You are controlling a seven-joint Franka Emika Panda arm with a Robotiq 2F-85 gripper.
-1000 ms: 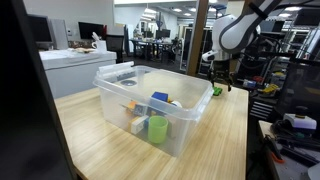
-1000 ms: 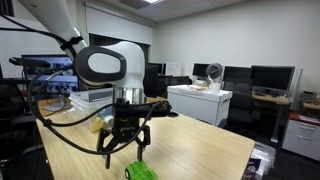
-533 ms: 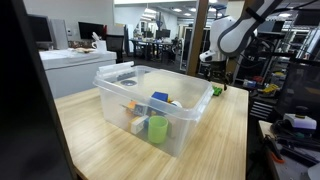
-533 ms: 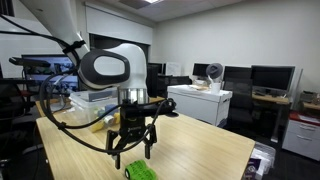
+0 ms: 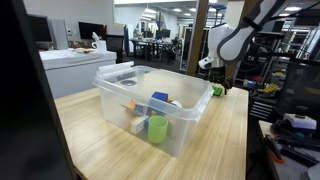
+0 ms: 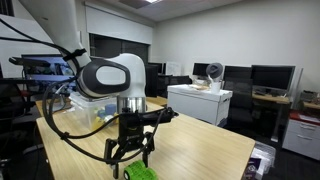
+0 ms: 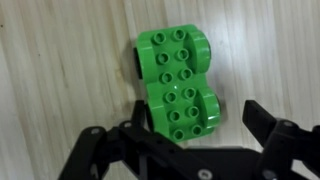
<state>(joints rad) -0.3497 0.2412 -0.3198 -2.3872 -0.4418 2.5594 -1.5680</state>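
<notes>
A green studded toy block with black wheels (image 7: 177, 82) lies on the wooden table (image 7: 60, 60). It also shows in both exterior views (image 6: 141, 172) (image 5: 216, 91). My gripper (image 7: 188, 125) hangs open just above the block, with one finger on each side of its near end. In an exterior view the gripper (image 6: 131, 155) is low over the block near the table's edge, and it shows small in another exterior view (image 5: 221, 84). It holds nothing.
A clear plastic bin (image 5: 150, 95) with several coloured toys stands in the middle of the table. The table's edge (image 5: 246, 130) runs close by the block. Desks, monitors and a white cabinet (image 6: 200, 100) stand beyond.
The arm has moved down and towards the green block. The gripper now hangs lower, right over it. The block has not moved.
</notes>
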